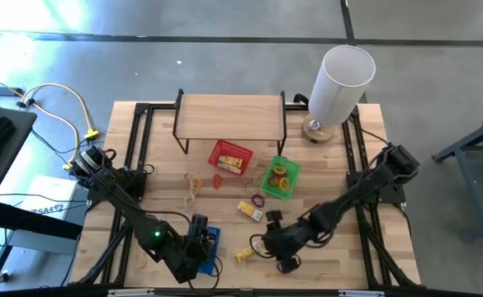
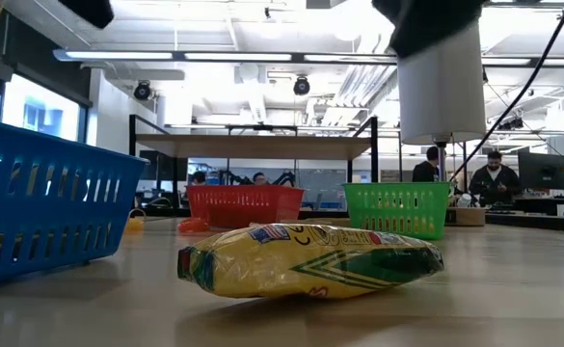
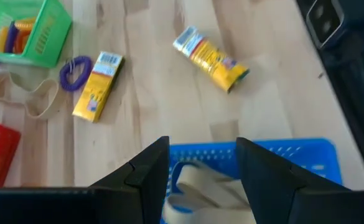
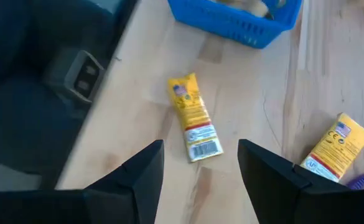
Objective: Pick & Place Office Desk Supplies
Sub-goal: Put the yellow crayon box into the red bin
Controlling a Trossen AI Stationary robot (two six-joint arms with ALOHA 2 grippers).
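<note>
Standing apart with nothing between them, the 2 dark fingers point(image 3: 149, 171) of the left gripper point(image 3: 201, 177) hang over the blue basket point(image 3: 312, 152), which sits at the near edge of the wooden table point(image 1: 332, 177), left of middle; pale tan bands point(image 3: 200, 186) lie inside it. The right gripper point(image 4: 199, 171) also has its fingers point(image 4: 141, 171) apart and empty, poised above a yellow packet point(image 4: 193, 118) that lies flat on the bare wood just right of the blue basket. From the low camera this packet point(image 2: 310, 260) fills the foreground, with the blue basket at the left edge of that view. A 2nd yellow packet point(image 4: 334, 149) lies farther in, toward the middle of the table, with a purple loop point(image 3: 74, 70) just beside it. Past these, a green basket point(image 1: 279, 176) holds yellow and orange loops point(image 1: 281, 173), and a red basket point(image 1: 229, 157) to its left holds small yellow items. More tan bands point(image 1: 193, 185) lie loose on the wood left of the red basket, and a small red-orange item point(image 1: 217, 181) lies between them and the baskets. Behind the baskets stands a low wooden shelf point(image 1: 229, 115) on black legs. At the far right corner a tall white cylinder point(image 1: 338, 82) rests on a round wooden base. People sit at desks in the room beyond.
</note>
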